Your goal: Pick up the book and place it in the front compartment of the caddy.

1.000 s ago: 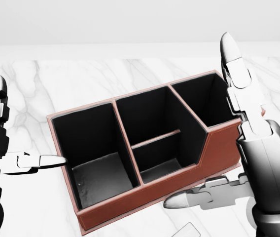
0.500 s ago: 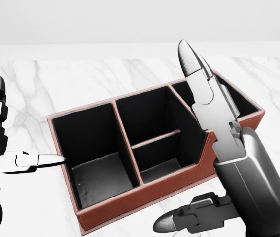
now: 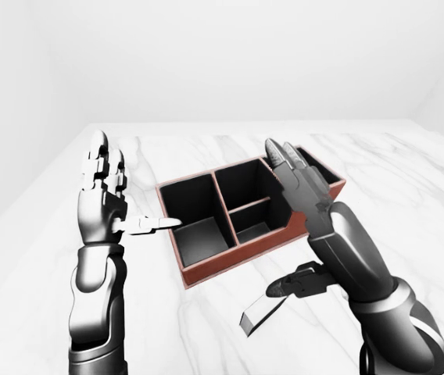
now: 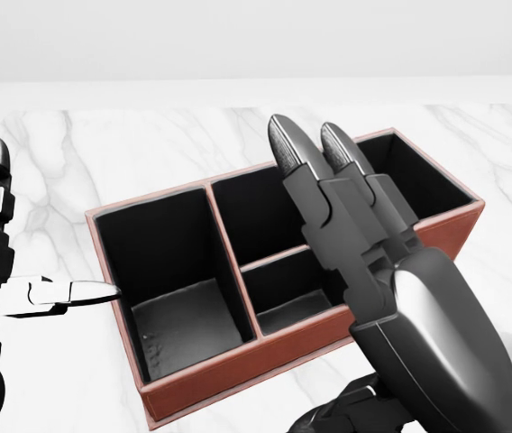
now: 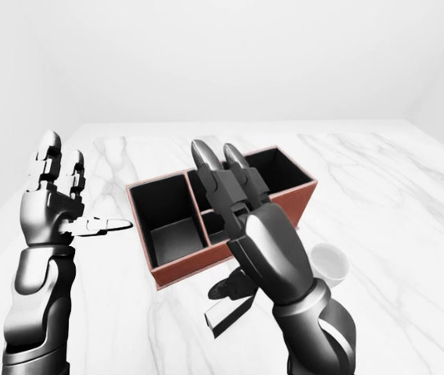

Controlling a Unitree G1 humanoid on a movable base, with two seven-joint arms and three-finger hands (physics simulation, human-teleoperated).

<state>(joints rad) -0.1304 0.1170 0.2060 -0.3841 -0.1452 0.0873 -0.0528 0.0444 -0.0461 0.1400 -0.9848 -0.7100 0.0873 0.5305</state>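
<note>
The caddy [image 4: 204, 377] is a red-brown box with black compartments, set askew on the marble table. My right hand [image 4: 346, 234] is open, its fingers straight and spread over the caddy's middle and right compartments, hiding part of them. The book [image 3: 258, 316] is a thin pale slab with a dark edge on the table below the caddy, just under my right thumb [image 3: 288, 286]; whether the thumb touches it I cannot tell. At the left, my left hand [image 3: 124, 203] is open with its fingers up, and its thumb points at the caddy's left wall.
A white cup [image 5: 332, 262] stands on the table to the right of my right arm in the right-eye view. The marble table [image 3: 409, 180] stretches wide around the caddy, with a plain pale wall behind it.
My right hand has swung left, from the caddy's right end to over its middle compartments, and its thumb has dropped toward the head view's bottom edge. The left hand and caddy have stayed put.
</note>
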